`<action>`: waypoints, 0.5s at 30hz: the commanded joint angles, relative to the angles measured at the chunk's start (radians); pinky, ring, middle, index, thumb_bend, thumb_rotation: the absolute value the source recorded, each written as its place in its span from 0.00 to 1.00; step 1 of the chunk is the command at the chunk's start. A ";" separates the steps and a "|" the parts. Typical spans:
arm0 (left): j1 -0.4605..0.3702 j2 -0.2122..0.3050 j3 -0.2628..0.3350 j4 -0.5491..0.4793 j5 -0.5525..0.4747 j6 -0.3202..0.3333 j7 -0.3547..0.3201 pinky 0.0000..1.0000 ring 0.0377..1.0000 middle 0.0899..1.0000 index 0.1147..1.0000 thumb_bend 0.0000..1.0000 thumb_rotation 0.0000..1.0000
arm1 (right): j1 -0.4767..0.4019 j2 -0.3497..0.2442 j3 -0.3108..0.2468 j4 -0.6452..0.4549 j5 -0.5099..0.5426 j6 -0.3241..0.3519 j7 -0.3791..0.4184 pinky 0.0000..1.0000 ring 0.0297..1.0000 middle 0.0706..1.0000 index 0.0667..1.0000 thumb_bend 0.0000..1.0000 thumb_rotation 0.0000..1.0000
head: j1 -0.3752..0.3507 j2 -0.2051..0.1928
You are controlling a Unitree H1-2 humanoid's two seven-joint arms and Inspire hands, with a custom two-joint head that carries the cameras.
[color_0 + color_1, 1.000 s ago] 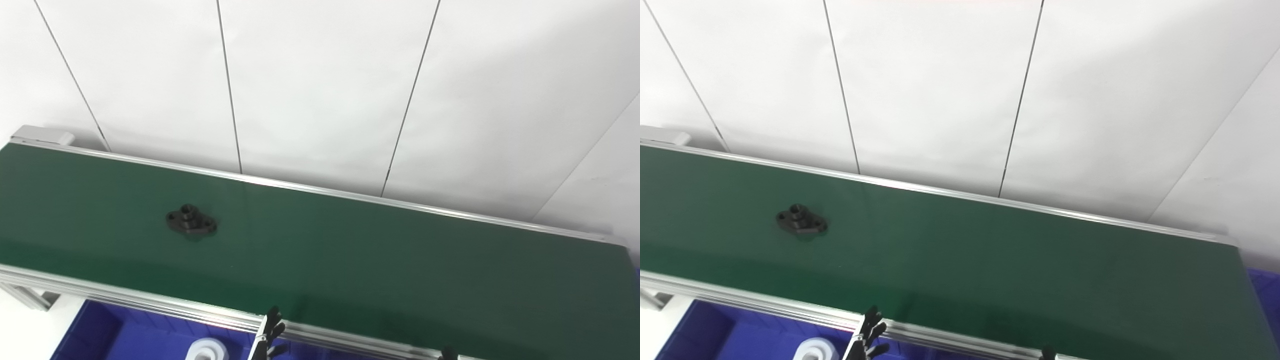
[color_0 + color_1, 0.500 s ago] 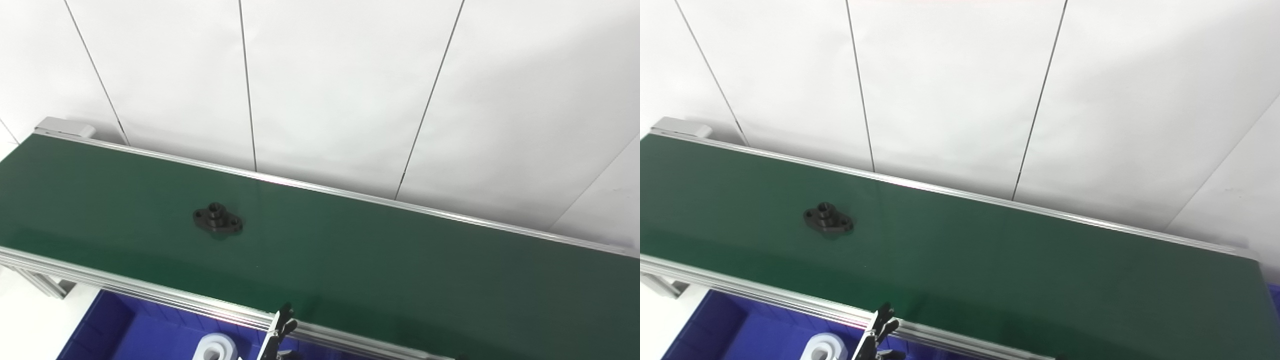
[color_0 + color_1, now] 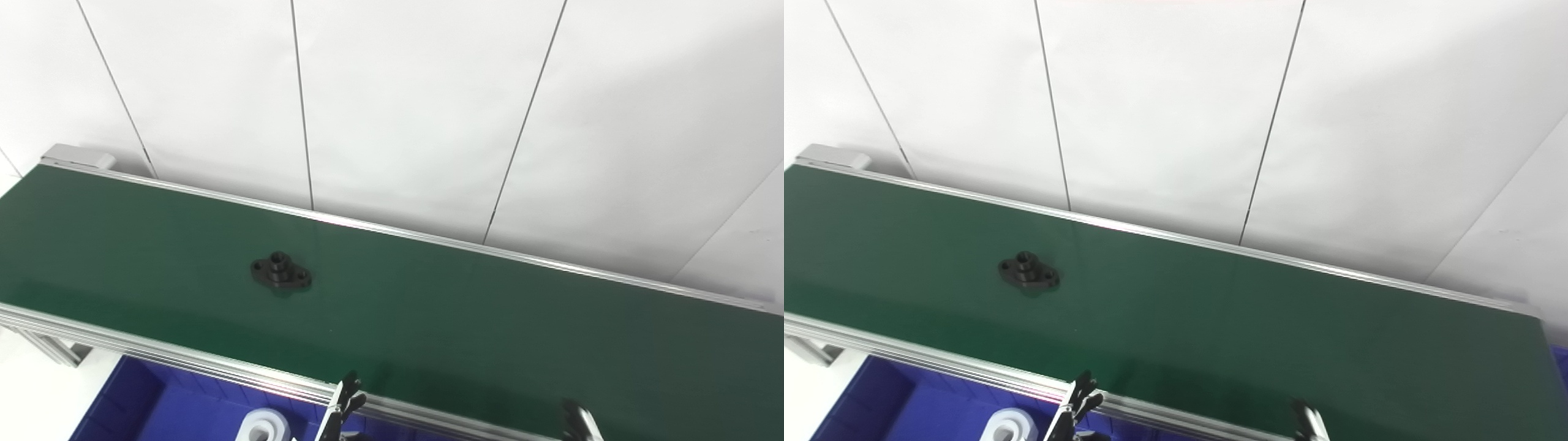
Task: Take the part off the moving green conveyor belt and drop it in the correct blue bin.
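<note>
Since the earlier frame the black part (image 3: 281, 275) has ridden rightward on the green belt (image 3: 490, 331), and the right hand (image 3: 579, 422) has risen at the near rail. Left hand (image 3: 343, 413) fingertips only; neither grip can be told. Mistiming the reach would miss the moving part.

White panelled wall (image 3: 416, 110), thin dark seams

Bright, even light washes the wall (image 3: 416, 104) white; the belt (image 3: 429, 318) shows soft sheen, darker toward its near edge.
</note>
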 commanded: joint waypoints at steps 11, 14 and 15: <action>0.007 -0.018 -0.004 -0.052 -0.035 -0.010 -0.046 0.85 0.97 1.00 1.00 1.00 1.00 | -0.390 -0.003 -0.009 -0.131 -0.222 0.375 0.219 0.54 0.76 0.82 0.85 1.00 0.55 | -0.062 0.008; 0.009 -0.017 -0.003 -0.058 -0.046 -0.006 -0.053 0.89 0.98 1.00 1.00 0.97 1.00 | -0.448 -0.010 0.000 -0.120 -0.252 0.421 0.247 0.55 0.76 0.84 0.86 1.00 0.52 | -0.071 0.011; 0.009 -0.016 -0.001 -0.058 -0.049 -0.006 -0.055 0.90 0.98 1.00 1.00 0.97 1.00 | -0.467 -0.014 0.008 -0.112 -0.271 0.428 0.254 0.56 0.77 0.84 0.86 1.00 0.52 | -0.080 0.010</action>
